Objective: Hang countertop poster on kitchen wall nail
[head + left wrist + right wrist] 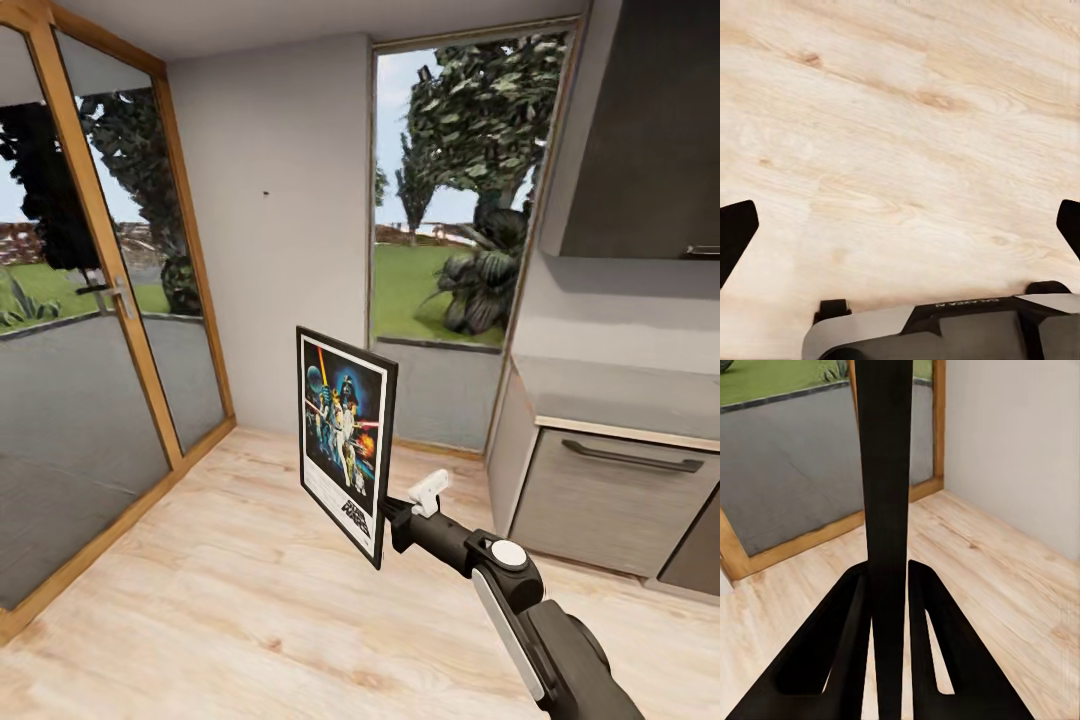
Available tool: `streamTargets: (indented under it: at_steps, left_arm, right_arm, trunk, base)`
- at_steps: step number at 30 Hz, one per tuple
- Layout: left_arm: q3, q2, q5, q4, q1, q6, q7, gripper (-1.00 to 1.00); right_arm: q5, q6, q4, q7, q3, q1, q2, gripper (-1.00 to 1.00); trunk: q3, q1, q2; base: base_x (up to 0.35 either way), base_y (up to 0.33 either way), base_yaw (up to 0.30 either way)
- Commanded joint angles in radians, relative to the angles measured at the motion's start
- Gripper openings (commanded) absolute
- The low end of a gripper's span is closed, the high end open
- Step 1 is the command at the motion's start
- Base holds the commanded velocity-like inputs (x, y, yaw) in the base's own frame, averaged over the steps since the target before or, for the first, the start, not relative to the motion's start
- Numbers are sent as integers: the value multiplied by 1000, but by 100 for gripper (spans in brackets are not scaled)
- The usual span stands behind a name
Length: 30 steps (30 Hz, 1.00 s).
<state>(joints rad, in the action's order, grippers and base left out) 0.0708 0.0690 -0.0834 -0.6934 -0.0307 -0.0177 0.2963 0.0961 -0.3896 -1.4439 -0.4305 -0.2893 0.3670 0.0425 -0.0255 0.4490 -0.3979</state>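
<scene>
**Poster gripped in my right hand, facing the kitchen corner wall**

Head view: my right hand sits at lower centre of the frame, clenched on the lower right edge of the poster. The poster stands upright in mid-air, slightly turned, its printed face toward me, well above the wooden floor. Behind it, at upper centre, is the grey wall carrying a small dark nail, well apart from the poster. A glass door fills the left side, a tall window the upper right, and the bench with its drawer sits at the right edge.

Left wrist view: my left hand hangs over the bare wooden floor, fingertips wide apart at both edges, released and holding nothing.

Right wrist view: the two dark fingers press either side of the poster, seen edge-on as a dark vertical band up the middle.
</scene>
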Motion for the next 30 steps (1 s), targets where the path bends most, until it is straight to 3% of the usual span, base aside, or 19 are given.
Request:
streamTargets:
  at_steps: [1,14,16,19,20,28,30]
  left_arm:
    - [1,0,-9,0,0,1,6,100]
    - [1,0,-9,-1,0,1,5,100]
    - [1,0,-9,-1,0,1,5,100]
    - [1,0,-9,-1,0,0,5,100]
    - [1,0,-9,-1,0,0,5,100]
    - [1,0,-9,-1,0,-1,6,100]
    - [1,0,-9,-1,0,-1,6,100]
  right_arm:
    - [13,-9,-1,-2,-1,1,0,-100]
    - [13,-9,-1,-6,1,1,1,-100]
    - [12,-9,-1,-54,5,1,8,-100]
    - [13,-7,-1,-142,9,1,37,-100]
    - [15,-7,-1,-174,13,1,59,-100]
    - [18,-4,-1,-252,43,1,74,-100]
    - [18,-3,-1,-280,74,1,75,-100]
  trunk:
    - [-2,1,-2]
    - [-2,1,-2]
    - [-2,1,-2]
    - [-2,1,-2]
    - [-2,1,-2]
    - [-2,1,-2]
    - [-2,1,-2]
  base:
    - [178,299,0]
    - [178,308,0]
    - [178,311,0]
    - [178,311,0]
    - [178,311,0]
    - [178,311,0]
    - [174,313,0]
